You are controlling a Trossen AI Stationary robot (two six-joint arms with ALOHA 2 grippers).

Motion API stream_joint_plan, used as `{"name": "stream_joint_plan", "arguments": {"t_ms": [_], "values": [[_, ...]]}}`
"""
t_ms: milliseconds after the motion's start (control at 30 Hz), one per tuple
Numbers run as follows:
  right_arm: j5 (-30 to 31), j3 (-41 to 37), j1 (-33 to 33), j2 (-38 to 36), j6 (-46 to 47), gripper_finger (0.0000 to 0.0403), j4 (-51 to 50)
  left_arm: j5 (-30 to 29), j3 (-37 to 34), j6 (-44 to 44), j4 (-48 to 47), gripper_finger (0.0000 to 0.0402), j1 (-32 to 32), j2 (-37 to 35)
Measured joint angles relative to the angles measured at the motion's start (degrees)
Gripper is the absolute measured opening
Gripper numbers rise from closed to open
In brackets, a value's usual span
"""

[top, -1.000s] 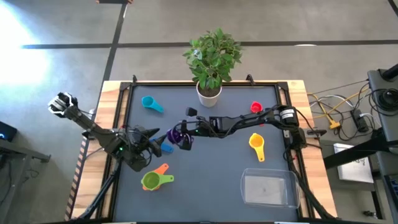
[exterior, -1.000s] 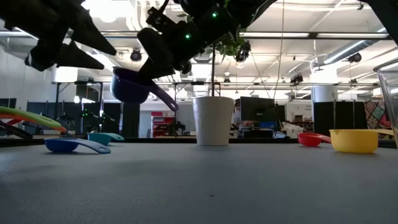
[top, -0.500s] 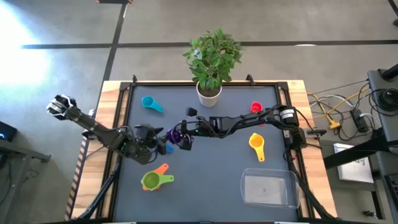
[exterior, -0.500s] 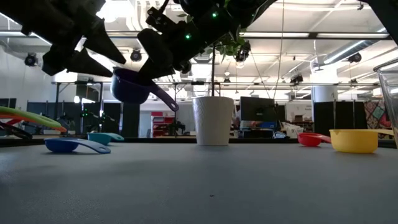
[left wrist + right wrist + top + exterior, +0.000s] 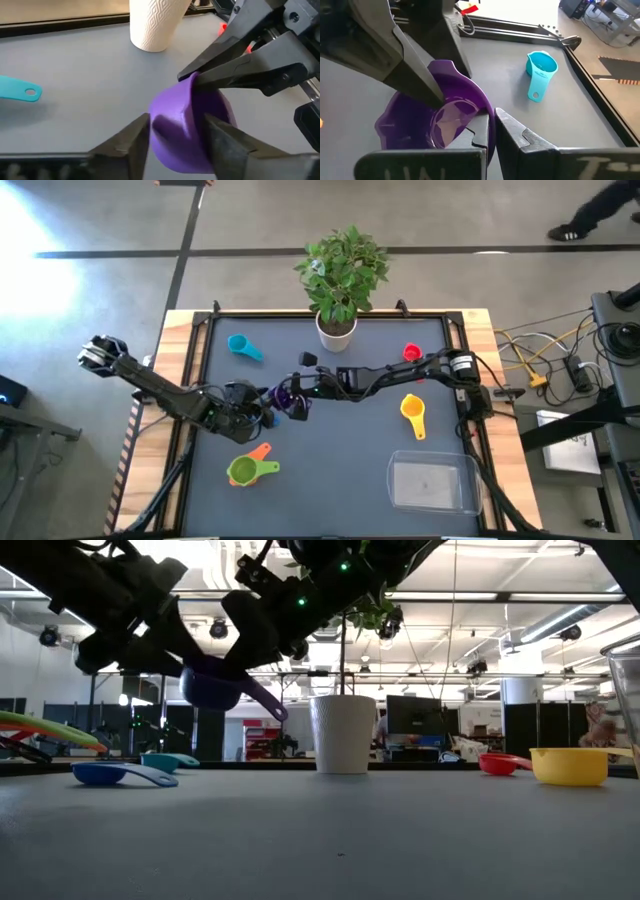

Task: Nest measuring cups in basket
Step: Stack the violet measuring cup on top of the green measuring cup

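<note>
The right gripper [image 5: 291, 399] is clamped on the rim of the purple measuring cup [image 5: 283, 397], holding it in the air above the middle-left of the table [image 5: 340, 470]. Its own wrist view shows the two fingers pinched tight across the cup's [image 5: 437, 122] wall, one inside the bowl and one outside. The left gripper [image 5: 262, 407] meets the same cup from the opposite side; its wrist view shows its fingers [image 5: 131, 142] set either side of the cup's [image 5: 187, 125] wall, one inside the bowl and one outside, close against it, though whether they press it cannot be told. The low view alone shows height: the cup [image 5: 215, 690] hangs well above the surface, both dark arms reaching down to it.

The high view alone lays out the other cups. The teal cup [image 5: 241, 346] lies near the far-left corner, and the right wrist view also catches it [image 5: 540, 71]. The green cup [image 5: 244, 471] and orange cup [image 5: 261, 450] lie together at the near left. A blue cup [image 5: 115, 774] rests below the grippers, plain in the low view. The red cup [image 5: 411, 353] lies far right, the yellow cup [image 5: 412, 411] nearer. The clear basket [image 5: 432, 484] sits at the near-right corner. A white plant pot [image 5: 336, 330] stands at the far edge.
</note>
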Motion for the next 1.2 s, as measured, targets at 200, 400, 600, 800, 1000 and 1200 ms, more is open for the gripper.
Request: {"name": "stream_joint_plan", "arguments": {"t_ms": [200, 400, 600, 800, 1000, 1200], "values": [[0.00, -0.02, 0.01, 0.00, 0.19, 0.0009, -0.30, -0.73, 0.02, 3.27, 1.05, 0.0043, 0.02, 0.19], [-0.74, -0.09, 0.01, -0.30, -1.60, 0.0028, 1.08, -1.97, -0.03, 5.21, 1.24, 0.0014, 0.11, 0.09], [-0.71, 0.00, 0.24, -2.78, -3.86, 0.0107, 0.93, -1.07, -0.05, 5.40, 0.46, 0.0010, -0.23, -0.96], [-0.48, -0.06, 0.35, -7.73, -4.57, 0.0191, -5.22, -1.13, -0.07, 2.97, -3.93, 0.0010, -4.47, -6.14], [-0.46, -3.65, 0.28, -13.39, -3.90, 0.0223, -7.60, -0.28, -0.07, -7.93, -9.55, 0.0010, -14.37, -11.59], [-0.50, -11.80, 0.32, -19.62, -1.92, 0.0226, -2.48, 0.87, -0.07, -28.44, -16.25, 0.0010, -26.38, -12.24]]}}
